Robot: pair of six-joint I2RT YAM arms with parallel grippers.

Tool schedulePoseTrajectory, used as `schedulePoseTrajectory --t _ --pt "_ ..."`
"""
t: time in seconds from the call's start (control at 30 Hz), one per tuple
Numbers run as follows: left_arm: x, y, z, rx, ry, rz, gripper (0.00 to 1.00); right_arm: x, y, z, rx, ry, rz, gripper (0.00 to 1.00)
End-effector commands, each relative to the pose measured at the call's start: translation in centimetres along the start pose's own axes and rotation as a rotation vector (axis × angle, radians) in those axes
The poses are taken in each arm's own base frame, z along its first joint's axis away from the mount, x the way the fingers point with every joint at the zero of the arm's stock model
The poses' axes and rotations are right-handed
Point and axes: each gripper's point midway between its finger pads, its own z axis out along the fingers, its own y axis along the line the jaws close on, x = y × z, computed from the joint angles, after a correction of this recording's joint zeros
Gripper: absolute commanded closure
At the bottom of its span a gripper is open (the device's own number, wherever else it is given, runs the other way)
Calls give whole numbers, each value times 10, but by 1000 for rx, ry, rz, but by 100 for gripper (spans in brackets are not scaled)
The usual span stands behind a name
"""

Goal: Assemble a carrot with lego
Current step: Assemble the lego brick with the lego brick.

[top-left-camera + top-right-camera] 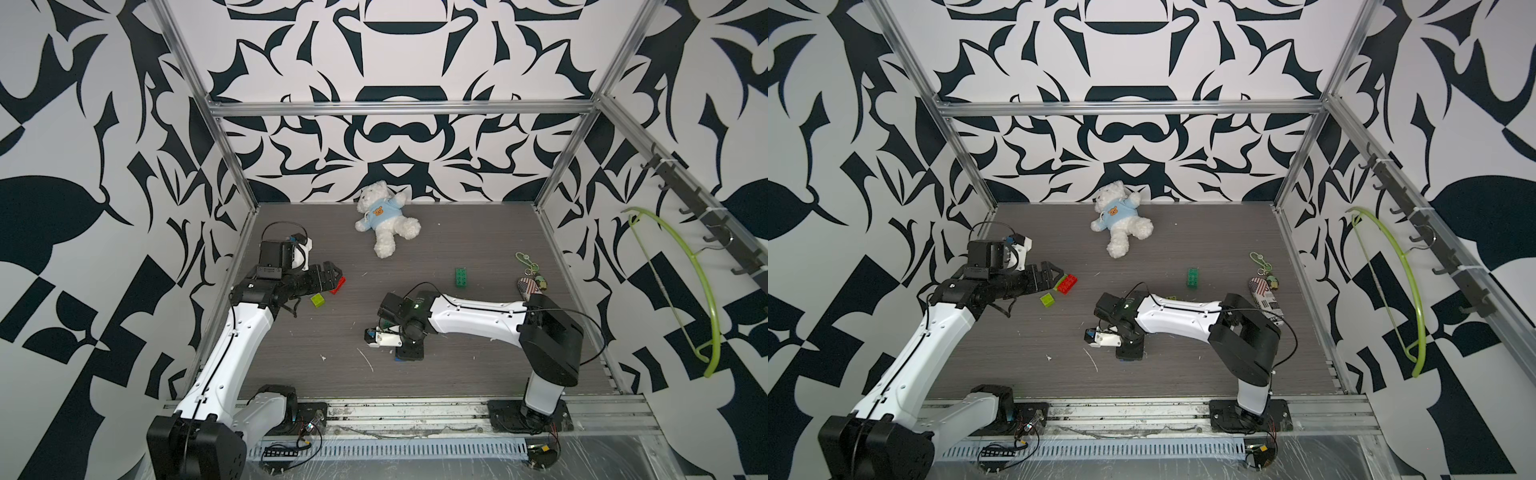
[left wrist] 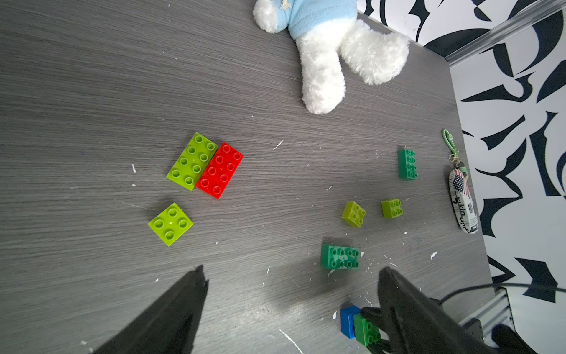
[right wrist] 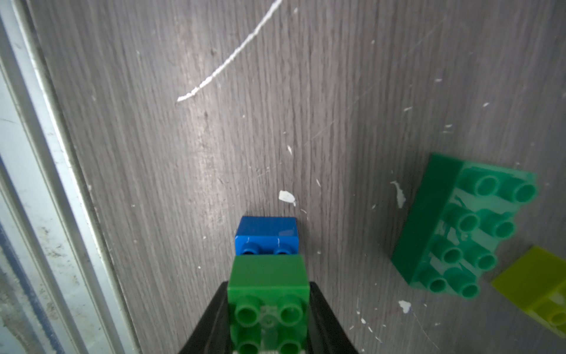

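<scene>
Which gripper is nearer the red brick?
Left. The left gripper hovers open close by the red brick; the right gripper is well away, shut on a green brick.

The grey wood-grain bench (image 1: 457, 232) carries a white teddy bear (image 1: 384, 218), a keychain (image 2: 461, 196), a red brick (image 2: 219, 170) touching a long lime brick (image 2: 192, 161), three small lime bricks (image 2: 170, 224) (image 2: 353, 214) (image 2: 392, 208), two dark green bricks (image 2: 407, 164) (image 2: 340, 256), and white scraps (image 2: 133, 167).
</scene>
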Motion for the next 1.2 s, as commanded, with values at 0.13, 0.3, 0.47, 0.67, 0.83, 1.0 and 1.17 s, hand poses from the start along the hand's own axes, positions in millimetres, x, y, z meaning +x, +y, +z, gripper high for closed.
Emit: schedulePoseTrajectory --t 0.13,0.3,0.47,0.67,0.83,1.0,1.17 --pt "3 -1 1 22 -3 -2 5 -11 -1 -8 1 -21 12 71" --pt "4 -2 1 28 -1 -2 5 -10 1 -4 -10 -11 18 71" --pt "4 -2 1 30 1 -4 5 -5 2 -3 -13 5 13 71" --pt "5 -3 2 33 1 -5 5 0 2 1 -11 22 -2 71" --pt "4 -3 2 35 0 -5 5 2 3 5 -18 35 -3 71" --pt "5 -3 2 37 0 -7 5 9 5 9 -17 53 16 71" --pt "5 -3 2 38 1 -7 6 12 7 14 1 78 29 70"
